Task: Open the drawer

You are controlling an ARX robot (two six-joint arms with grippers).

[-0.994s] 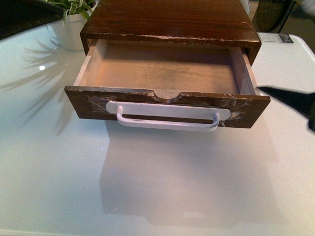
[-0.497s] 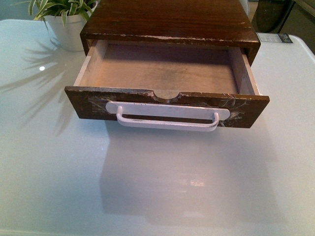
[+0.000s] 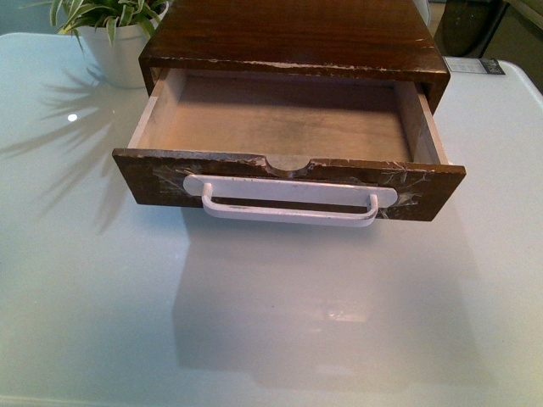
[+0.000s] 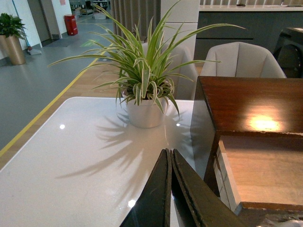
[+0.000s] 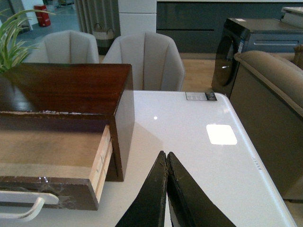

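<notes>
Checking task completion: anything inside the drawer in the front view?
No, the drawer stands pulled out and shows only its bare pale wood bottom.

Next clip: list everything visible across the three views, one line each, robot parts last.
drawer: one, dark brown front, pale wood inside, pulled out of the cabinet toward the robot, nothing in it
handle: one, white bar, across the drawer front
cabinet: one, dark brown wood, on the table behind the drawer front
potted plant: one, green and cream striped leaves in a white pot, on the table to the left of the cabinet
table: one, glossy white, under everything
chairs: two, pale grey, beyond the table's far edge
left gripper: one, black, jaws shut, holding nothing, left of the drawer
right gripper: one, black, jaws shut, holding nothing, right of the drawer
</notes>
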